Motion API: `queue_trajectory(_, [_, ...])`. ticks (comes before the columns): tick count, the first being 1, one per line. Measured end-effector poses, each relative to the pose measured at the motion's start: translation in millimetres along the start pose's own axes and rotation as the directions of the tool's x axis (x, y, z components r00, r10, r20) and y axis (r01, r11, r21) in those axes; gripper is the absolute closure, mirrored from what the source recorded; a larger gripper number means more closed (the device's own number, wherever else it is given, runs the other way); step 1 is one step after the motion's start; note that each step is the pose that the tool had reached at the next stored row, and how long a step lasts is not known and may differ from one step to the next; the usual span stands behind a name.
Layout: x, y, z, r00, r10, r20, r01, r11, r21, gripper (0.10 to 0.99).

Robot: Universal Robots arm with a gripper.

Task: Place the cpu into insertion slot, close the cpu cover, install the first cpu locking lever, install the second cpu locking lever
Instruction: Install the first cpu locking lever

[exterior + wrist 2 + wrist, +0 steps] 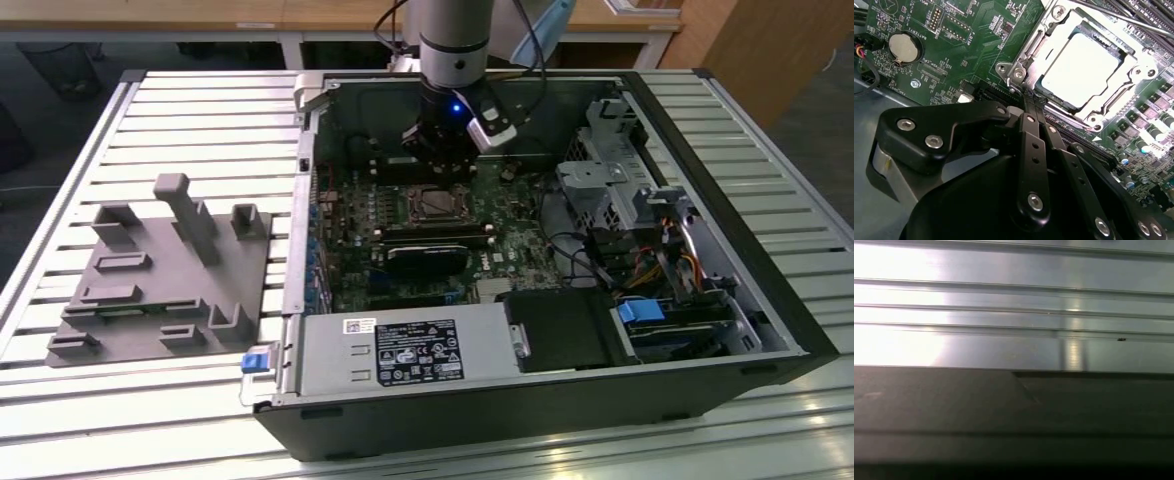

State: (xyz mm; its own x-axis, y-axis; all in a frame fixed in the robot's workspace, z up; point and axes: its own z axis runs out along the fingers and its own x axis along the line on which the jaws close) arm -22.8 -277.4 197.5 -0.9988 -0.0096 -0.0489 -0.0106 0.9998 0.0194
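Open computer case (747, 330) lying on a slatted metal table (160, 110), seen in the exterior view, with a grey fixture block (167, 270) at the frame's left, well apart from the case. Arm (451, 40) descending from the top centre into the case, gripper (441, 160) hovering just above the socket area near the middle of the green board (514, 215). In the second wrist view, cpu (1079, 67) seated in the slot (1046, 92) at the upper right of the frame, silvery top bright with glare. Cover (1126, 70) lying flat down around the cpu, its window framing the chip. Gripper (1034, 102) with fingers (1030, 145) pressed together, empty, tips right at the cover's near edge, by a thin lever (1104, 12) end; actual contact not clear. Round coin battery (904, 47) at the upper left of that frame. In the first wrist view, bright slats over a dark surface.
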Motion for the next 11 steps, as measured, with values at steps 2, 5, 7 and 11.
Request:
queue_trajectory(2, [-0.2, 0.0, -0.1, 1.0, 0.0, -0.0002, 0.0, 1.0, 0.0, 0.98])
queue_trajectory(5, [-0.9, 0.0, -0.4, 1.0, 0.0, -0.0003, 0.0, 1.0, 0.001, 0.98])
queue_trajectory(7, [-1.6, 0.0, -0.8, 1.0, 0.0, -0.0003, 0.0, 1.0, 0.0, 0.98])
queue_trajectory(11, [-2.4, 0.0, -0.5, 1.0, 0.0, 0.0, 0.0, 1.0, 0.0, 0.98])
